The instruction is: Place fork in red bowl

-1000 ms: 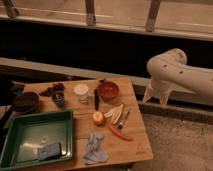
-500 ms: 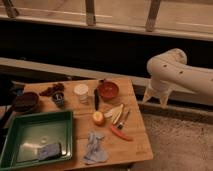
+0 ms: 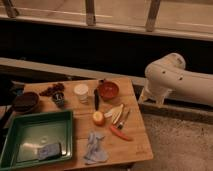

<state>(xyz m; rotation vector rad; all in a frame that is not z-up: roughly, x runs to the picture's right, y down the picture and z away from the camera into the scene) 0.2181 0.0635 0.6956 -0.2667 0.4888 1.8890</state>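
Bowls 2: red bowl (image 3: 108,90), dark bowl (image 3: 26,101). Fork (image 3: 123,118) 1; black utensil (image 3: 96,100) 1; cup (image 3: 81,91) 1; tray (image 3: 42,115) 1; gripper (image 3: 148,95) 1, seemingly, right of table (image 3: 136,146).

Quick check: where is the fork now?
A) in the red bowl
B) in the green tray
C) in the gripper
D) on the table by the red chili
D: the fork lies on the table beside the red chili, outside the red bowl; the gripper is beyond the table's right edge.
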